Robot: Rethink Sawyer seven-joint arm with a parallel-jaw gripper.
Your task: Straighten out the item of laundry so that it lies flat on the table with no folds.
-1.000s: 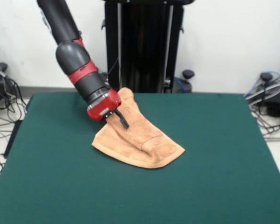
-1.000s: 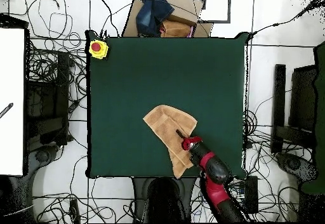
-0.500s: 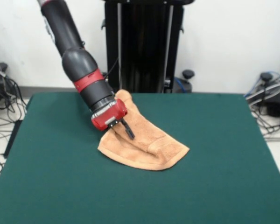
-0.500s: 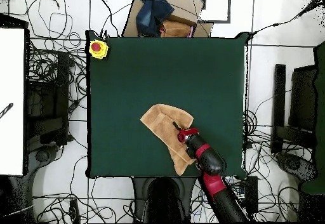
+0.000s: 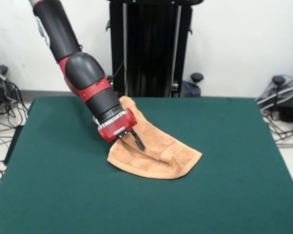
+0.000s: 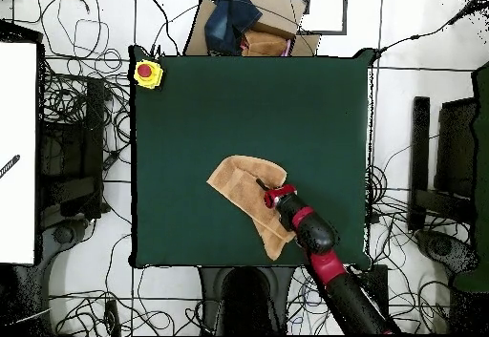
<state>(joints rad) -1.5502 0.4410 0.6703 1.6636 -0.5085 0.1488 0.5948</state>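
Observation:
The item of laundry, an orange-tan towel [image 5: 161,157], lies crumpled and folded over on the green table [image 5: 58,195], left of centre, with one end trailing toward the table's far edge. My gripper [image 5: 138,143] comes down slantwise from the upper left, and its dark fingers are pinched together on a raised fold in the towel's middle. In the overhead view the towel [image 6: 239,182] sits in the lower middle of the table [image 6: 239,104], with the gripper [image 6: 260,182] on its right part.
A yellow box with a red button [image 6: 147,73] sits at one table corner. A cardboard box holding blue cloth [image 6: 250,26] stands beyond the far edge. Cables lie on the floor on both sides. The black pedestal [image 5: 149,48] rises behind the towel.
The gripper has moved toward the table's middle, right and nearer in the front view. The towel slid along with it, its near corner shifting right.

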